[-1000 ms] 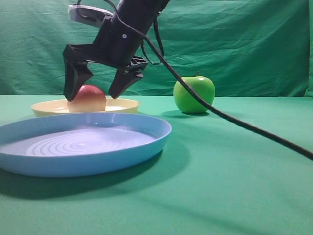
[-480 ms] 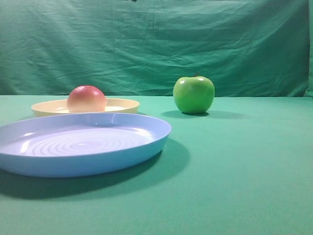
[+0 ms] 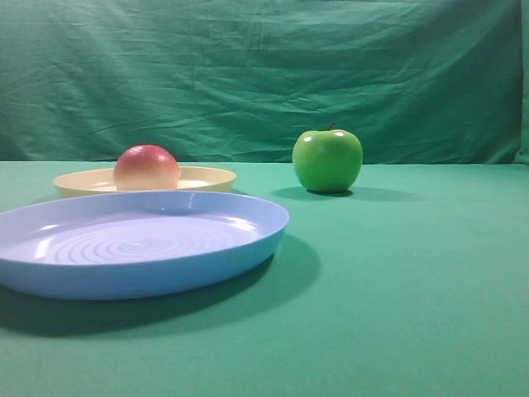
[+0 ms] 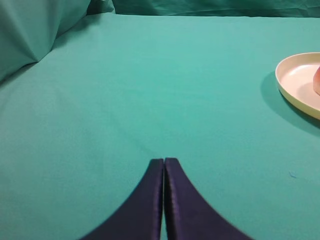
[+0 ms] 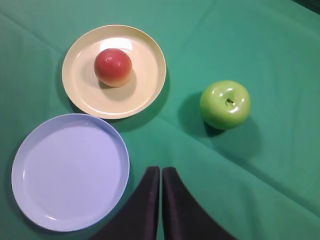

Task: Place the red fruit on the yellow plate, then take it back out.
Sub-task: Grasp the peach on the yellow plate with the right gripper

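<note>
The red fruit (image 5: pixel 113 67) sits on the yellow plate (image 5: pixel 145 85), a little toward the far side of the plate's middle as the right wrist view shows it, with nothing gripping it. From the exterior high view the fruit (image 3: pixel 146 167) rises above the low rim of the plate (image 3: pixel 207 176), red on top and paler near its base. The blue plate (image 5: pixel 70 172) lies on the green surface (image 5: pixel 240 45) just beside the yellow one, their rims close but apart in the overhead view, and in the exterior high view it fills the near left (image 3: pixel 140 248) with rings showing on its floor. The green apple (image 5: pixel 225 105) stands by itself on the cloth, well apart from both plates (its stem points up), and it shows upright in the exterior high view (image 3: pixel 327 160) to the right of the yellow plate. The right gripper (image 5: pixel 161 172) hangs high above the scene with its 2 dark fingers (image 5: pixel 147 205) pressed together and holding nothing. The left gripper (image 4: pixel 164 162) is low over bare cloth, its 2 fingers (image 4: pixel 145 200) also together and empty, with the edge of the yellow plate (image 4: pixel 295 87) off at the right of its view. A green backdrop (image 3: pixel 264 74) hangs behind the surface.
</note>
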You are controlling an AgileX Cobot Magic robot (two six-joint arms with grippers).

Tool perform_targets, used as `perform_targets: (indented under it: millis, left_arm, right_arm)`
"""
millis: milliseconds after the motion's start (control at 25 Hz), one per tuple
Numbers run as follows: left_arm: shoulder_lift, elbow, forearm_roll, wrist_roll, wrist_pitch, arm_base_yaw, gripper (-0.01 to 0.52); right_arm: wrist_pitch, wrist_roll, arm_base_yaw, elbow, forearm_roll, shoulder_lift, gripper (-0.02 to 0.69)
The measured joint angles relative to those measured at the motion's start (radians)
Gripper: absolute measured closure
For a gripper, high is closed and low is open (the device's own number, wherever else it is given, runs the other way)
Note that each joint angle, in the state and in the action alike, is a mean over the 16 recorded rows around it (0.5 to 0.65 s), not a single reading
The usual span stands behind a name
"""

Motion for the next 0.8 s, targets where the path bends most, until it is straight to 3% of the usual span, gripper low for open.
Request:
perform_targets:
  millis: [480, 800]
  left_arm:
    - [0.0, 0.0, 0.0, 0.0, 0.0, 0.0, 0.514]
    - [0.0, 0.0, 0.0, 0.0, 0.0, 0.0, 0.514]
  right_arm:
    - [0.016, 0.112, -0.041, 0.243, -0.085, -0.276, 0.665]
    - [-0.097, 0.144, -0.155, 0.431, -0.134, -0.498, 0.665]
